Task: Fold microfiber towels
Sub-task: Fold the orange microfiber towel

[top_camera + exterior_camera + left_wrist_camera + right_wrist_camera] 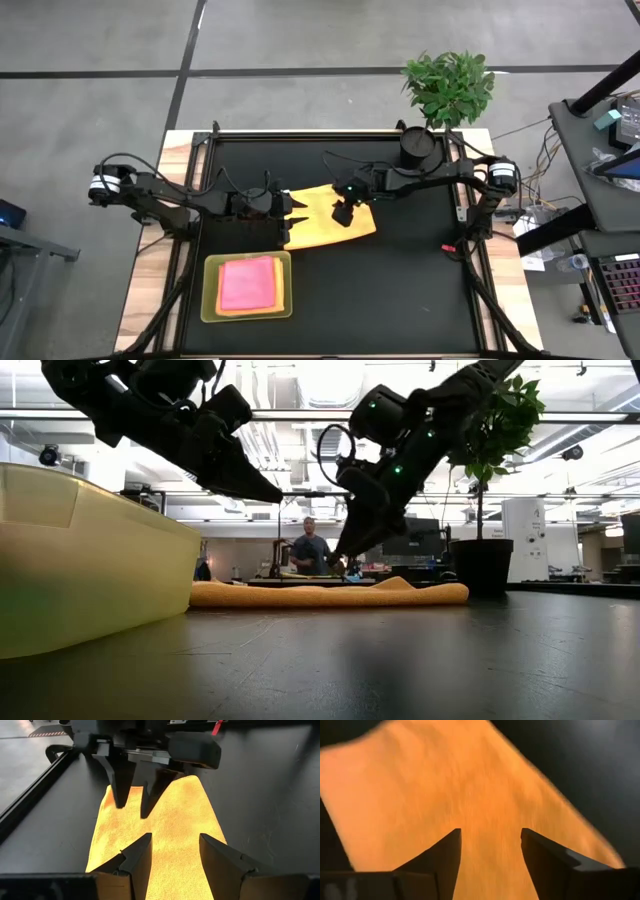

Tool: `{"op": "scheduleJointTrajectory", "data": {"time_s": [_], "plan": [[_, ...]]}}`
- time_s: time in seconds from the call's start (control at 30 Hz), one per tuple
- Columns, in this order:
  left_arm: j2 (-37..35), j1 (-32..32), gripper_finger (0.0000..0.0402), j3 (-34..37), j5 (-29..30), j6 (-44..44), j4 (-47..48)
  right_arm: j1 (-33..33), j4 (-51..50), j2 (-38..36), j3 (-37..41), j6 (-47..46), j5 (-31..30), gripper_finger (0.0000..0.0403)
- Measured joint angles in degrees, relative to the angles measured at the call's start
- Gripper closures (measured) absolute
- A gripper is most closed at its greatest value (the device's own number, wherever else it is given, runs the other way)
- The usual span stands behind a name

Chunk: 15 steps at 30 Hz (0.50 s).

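An orange microfiber towel (322,228) lies flat on the black table top, a little left of its middle, and shows as a low band in the low view (330,596). My left gripper (298,215) hangs open above the towel's left end (115,835). My right gripper (343,214) is open too and slants down over the towel's middle (445,785), its fingertips (340,557) a little above the cloth. A pink towel (247,283) lies folded in the lime-green tray (209,290), on top of an orange one.
The tray (90,560) stands at the near left of the table. A potted plant (448,85) in a black pot (418,148) stands at the far right corner. A person shows far off in the room behind the table (312,550).
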<state>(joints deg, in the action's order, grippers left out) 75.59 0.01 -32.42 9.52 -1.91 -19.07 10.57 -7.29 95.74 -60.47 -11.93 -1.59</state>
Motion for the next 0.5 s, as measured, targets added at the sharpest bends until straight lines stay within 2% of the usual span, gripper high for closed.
{"op": "scheduleJointTrajectory", "data": {"time_s": [0.2, 0.5], "plan": [[0.00, 0.00, 0.0254, 0.00, 0.00, 0.00, 0.02, -0.19, -11.49, -0.53, -1.79, -5.64, 0.07, 0.0188], [0.00, 0.00, 0.0254, 0.17, 0.00, 0.00, 0.04, -0.17, -14.62, -6.67, 3.25, -13.06, 0.02, 0.0166]]}}
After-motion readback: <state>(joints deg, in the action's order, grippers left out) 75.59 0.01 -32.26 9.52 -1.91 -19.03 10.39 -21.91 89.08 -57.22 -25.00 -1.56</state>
